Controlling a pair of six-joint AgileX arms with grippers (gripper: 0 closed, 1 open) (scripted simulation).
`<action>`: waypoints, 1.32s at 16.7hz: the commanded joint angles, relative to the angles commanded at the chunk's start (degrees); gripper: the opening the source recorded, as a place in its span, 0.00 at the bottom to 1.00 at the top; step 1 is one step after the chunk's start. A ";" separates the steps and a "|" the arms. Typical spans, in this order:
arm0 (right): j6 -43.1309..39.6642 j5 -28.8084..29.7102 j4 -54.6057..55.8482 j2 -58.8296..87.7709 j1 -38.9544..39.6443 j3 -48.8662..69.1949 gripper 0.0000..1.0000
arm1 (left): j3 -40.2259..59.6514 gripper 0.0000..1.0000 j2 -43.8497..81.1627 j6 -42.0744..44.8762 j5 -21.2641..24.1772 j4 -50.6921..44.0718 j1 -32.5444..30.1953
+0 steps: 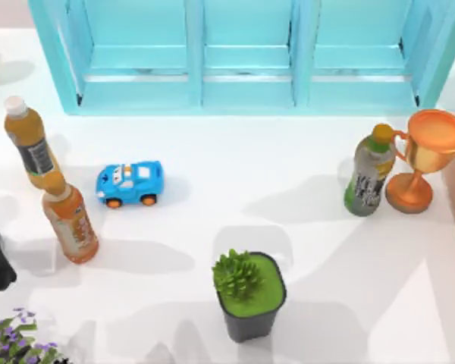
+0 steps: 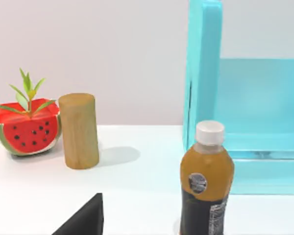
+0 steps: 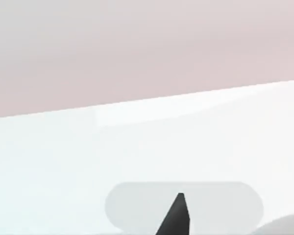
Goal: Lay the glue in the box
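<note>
Left gripper (image 2: 83, 218) hangs low at the left edge of the white worktop (image 1: 235, 174); whether it is open or closed I cannot tell. The right gripper (image 3: 177, 215) sits just above bare worktop, and its state is equally unclear.

The turquoise open-fronted box (image 1: 243, 53) spans the far edge. I cannot tell which item is the glue.

Near the left edge stand 2 bottles, just beside each other: a white-capped amber bottle (image 1: 29, 140) and an orange-capped orange bottle (image 1: 70, 220). A blue toy car (image 1: 130, 183) is near them. By the right edge, a yellow-capped green bottle (image 1: 370, 176) stands beside a copper trophy cup (image 1: 425, 155). A dark pot of green succulent (image 1: 249, 296) stands towards the front edge.

A wooden cylinder (image 2: 79, 131) stands upright beside a watermelon-shaped planter (image 2: 25, 129).
</note>
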 joint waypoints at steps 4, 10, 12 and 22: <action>-0.57 -0.39 -7.43 -4.17 -0.36 2.08 0.00 | 0.00 1.00 0.00 0.00 0.00 0.00 0.00; -4.12 -3.06 -6.66 -3.49 4.43 1.78 0.00 | 0.00 1.00 0.00 0.00 0.00 0.00 0.00; -4.12 -3.06 -6.66 -3.49 4.43 1.78 0.00 | 0.00 1.00 0.00 0.00 0.00 0.00 0.00; -25.47 -19.72 -23.50 -12.81 -5.02 -1.19 0.00 | 0.00 1.00 0.00 0.00 0.00 0.00 0.00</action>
